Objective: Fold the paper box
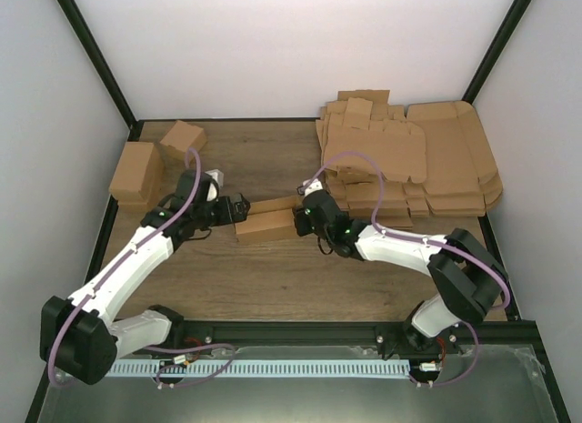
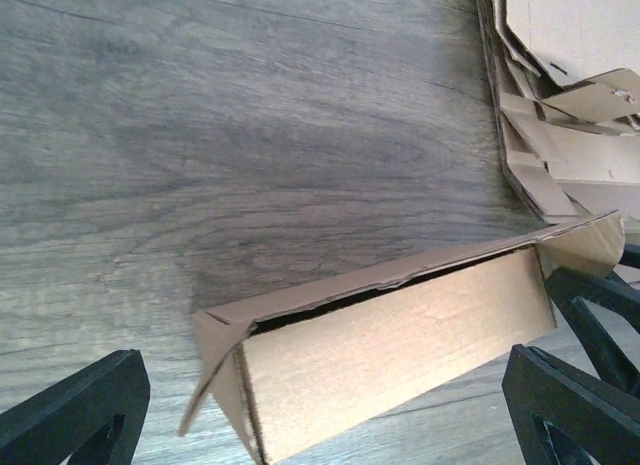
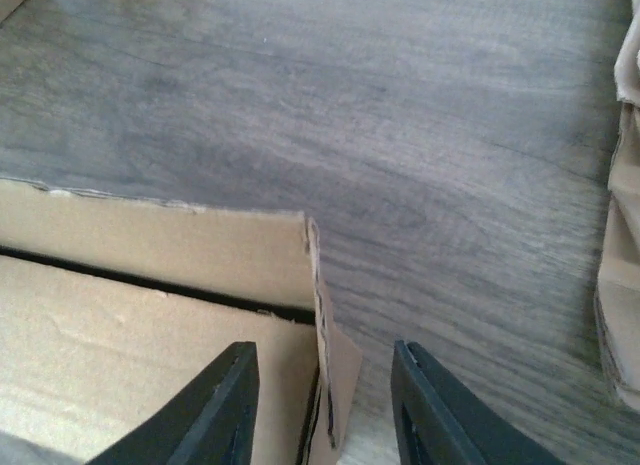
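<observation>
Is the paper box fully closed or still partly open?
Partly open: on the paper box a long flap still stands up at the back, and a dark gap runs along its edge.

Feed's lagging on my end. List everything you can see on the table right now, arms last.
Paper box: one, brown, table centre, between the grippers; a dark slit shows under its top flap.
Cardboard sheets: one heap of many, brown, back right corner.
Cartons: at least two, brown, back left corner.
Table: one, grey-brown wood grain.
Left gripper: one, black, open, at the box's left end.
Right gripper: one, black, open, fingers either side of the box's right end wall.
</observation>
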You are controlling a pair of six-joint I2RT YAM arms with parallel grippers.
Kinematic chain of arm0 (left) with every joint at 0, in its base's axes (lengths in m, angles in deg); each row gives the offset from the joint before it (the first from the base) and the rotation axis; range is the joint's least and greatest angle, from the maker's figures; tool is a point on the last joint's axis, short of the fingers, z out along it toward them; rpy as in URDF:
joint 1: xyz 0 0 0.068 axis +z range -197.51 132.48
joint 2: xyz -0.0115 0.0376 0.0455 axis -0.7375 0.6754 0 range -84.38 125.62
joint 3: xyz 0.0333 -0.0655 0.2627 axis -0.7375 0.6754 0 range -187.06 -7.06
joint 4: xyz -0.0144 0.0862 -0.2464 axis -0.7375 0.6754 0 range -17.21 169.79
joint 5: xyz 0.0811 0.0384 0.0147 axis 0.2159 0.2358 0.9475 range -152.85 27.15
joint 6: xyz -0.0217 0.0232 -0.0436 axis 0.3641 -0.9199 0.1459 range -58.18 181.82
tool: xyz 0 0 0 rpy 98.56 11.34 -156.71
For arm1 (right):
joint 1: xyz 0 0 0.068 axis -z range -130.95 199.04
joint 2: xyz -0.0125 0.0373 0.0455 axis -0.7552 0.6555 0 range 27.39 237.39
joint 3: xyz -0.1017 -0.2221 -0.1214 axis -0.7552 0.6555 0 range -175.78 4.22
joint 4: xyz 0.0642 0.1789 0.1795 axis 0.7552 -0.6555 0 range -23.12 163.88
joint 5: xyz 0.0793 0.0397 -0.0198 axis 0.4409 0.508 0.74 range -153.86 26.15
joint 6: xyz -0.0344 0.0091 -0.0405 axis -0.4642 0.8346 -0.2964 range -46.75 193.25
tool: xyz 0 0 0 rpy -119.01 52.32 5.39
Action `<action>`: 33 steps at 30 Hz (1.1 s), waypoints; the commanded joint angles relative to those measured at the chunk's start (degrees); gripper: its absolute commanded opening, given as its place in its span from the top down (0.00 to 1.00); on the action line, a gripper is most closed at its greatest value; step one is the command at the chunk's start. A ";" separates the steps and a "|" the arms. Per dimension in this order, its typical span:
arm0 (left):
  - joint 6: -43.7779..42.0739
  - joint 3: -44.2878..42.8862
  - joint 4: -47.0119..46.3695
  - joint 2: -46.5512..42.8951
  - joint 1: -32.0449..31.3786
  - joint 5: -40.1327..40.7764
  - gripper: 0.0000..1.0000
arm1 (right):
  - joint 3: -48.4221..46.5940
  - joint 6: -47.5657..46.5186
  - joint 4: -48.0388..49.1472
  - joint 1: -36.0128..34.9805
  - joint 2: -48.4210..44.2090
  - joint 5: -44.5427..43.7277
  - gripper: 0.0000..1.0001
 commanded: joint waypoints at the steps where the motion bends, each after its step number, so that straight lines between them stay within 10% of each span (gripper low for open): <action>1: -7.42 -2.63 3.34 0.11 2.15 -2.06 0.00 | -1.21 -4.48 -4.58 -0.54 -3.41 2.48 0.53; 6: -13.00 -7.18 5.45 5.07 3.95 -4.87 0.00 | -1.01 -4.17 -10.37 -0.55 -7.64 5.12 0.27; 11: -18.77 -9.68 6.94 8.06 4.15 -9.02 0.00 | -0.06 -2.37 -15.51 -0.55 -13.35 10.37 0.27; 21: -20.29 -10.83 9.80 9.75 4.23 -5.95 0.28 | 5.36 11.60 8.83 -2.88 -11.08 32.09 0.96; 33: -16.72 -7.77 10.52 9.09 4.26 -2.36 0.41 | -3.69 24.01 18.60 -7.27 8.26 18.82 0.99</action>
